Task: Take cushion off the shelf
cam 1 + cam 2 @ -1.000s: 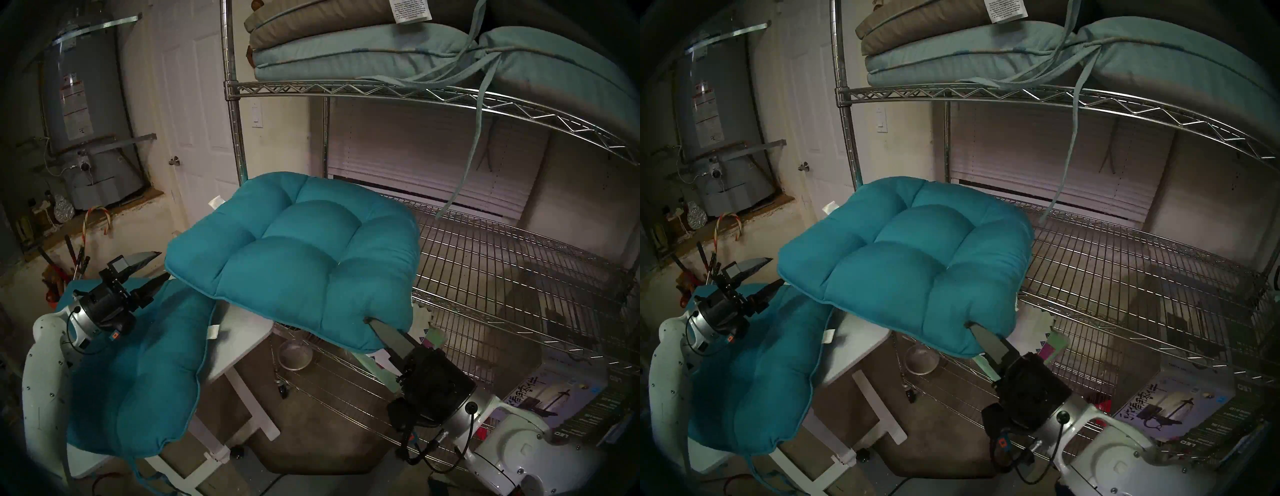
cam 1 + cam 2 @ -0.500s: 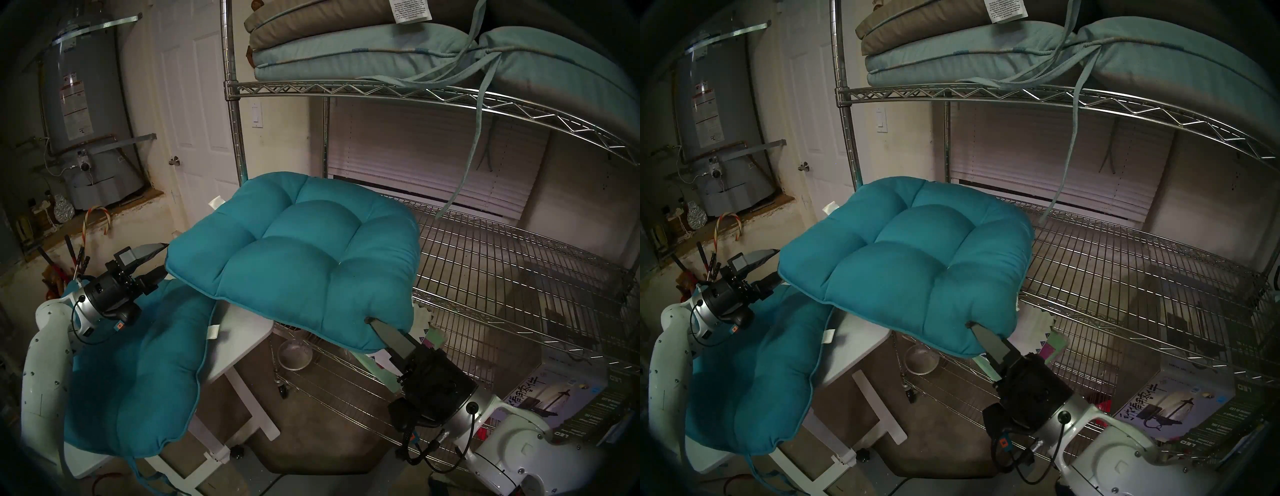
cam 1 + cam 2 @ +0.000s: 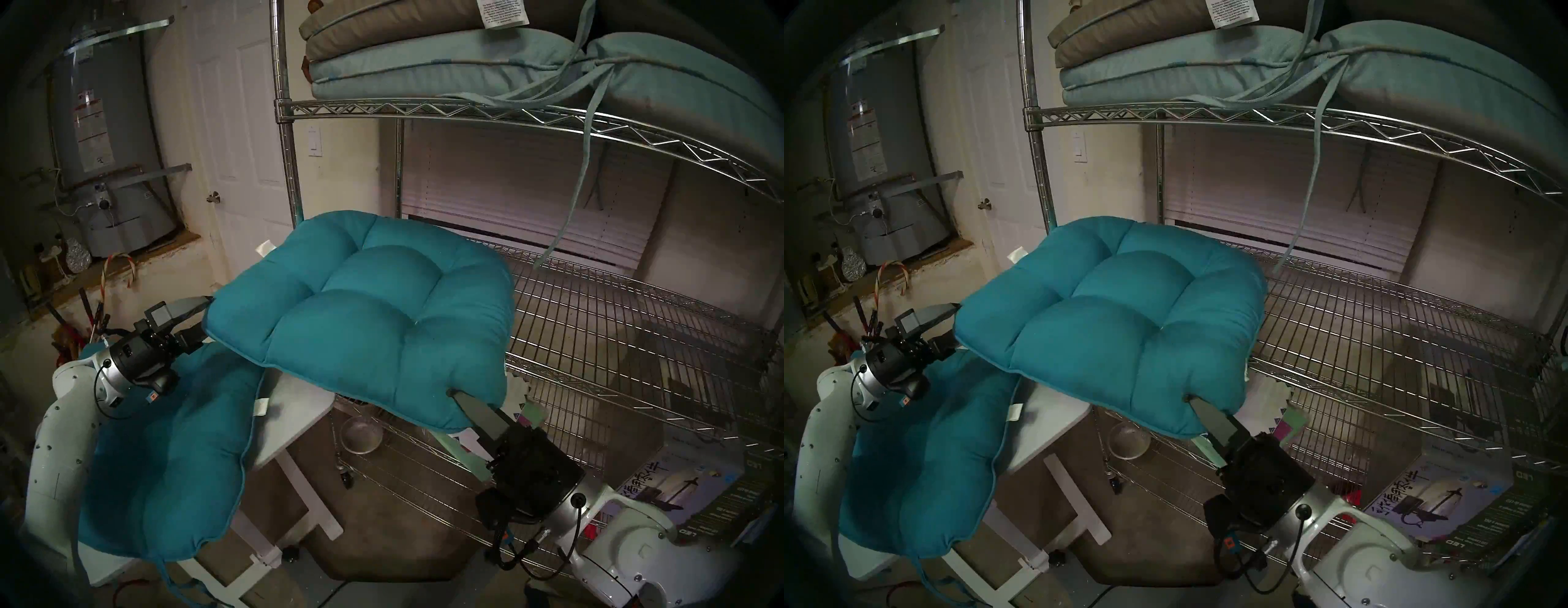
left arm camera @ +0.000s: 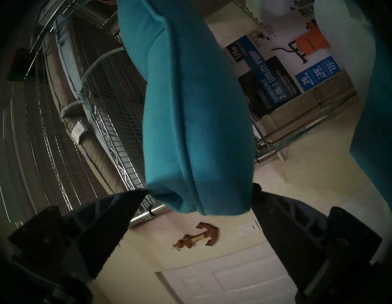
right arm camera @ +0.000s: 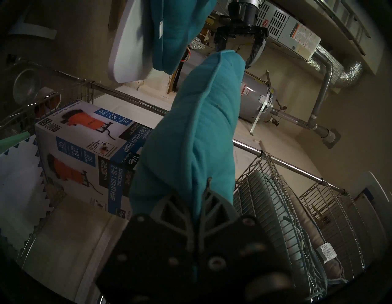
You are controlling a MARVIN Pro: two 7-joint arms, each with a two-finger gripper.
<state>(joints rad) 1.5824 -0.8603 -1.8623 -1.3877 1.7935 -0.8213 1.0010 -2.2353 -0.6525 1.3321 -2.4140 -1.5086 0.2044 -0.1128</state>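
Note:
A teal tufted cushion (image 3: pixel 365 314) (image 3: pixel 1115 318) hangs level in the air over the left end of the chrome wire shelf (image 3: pixel 615 322) (image 3: pixel 1378 335) and the white table. My right gripper (image 3: pixel 452 392) (image 3: pixel 1187 398) (image 5: pixel 198 189) is shut on the cushion's near right corner. My left gripper (image 3: pixel 203 316) (image 3: pixel 951 325) (image 4: pixel 199 189) is open, with one finger above and one below the cushion's left corner (image 4: pixel 199 148). The fingers do not squeeze it.
A second teal cushion (image 3: pixel 169 446) lies draped over the small white table (image 3: pixel 297 407). Pale blue and tan cushions (image 3: pixel 424 63) with dangling ties fill the upper tier. Boxes (image 3: pixel 687 492) and a metal bowl (image 3: pixel 360 433) sit on the bottom tier. A water heater (image 3: pixel 102 127) stands far left.
My left arm has risen and moved right, bringing its open fingers around the cushion's left corner. The right gripper and the cushion have stayed still.

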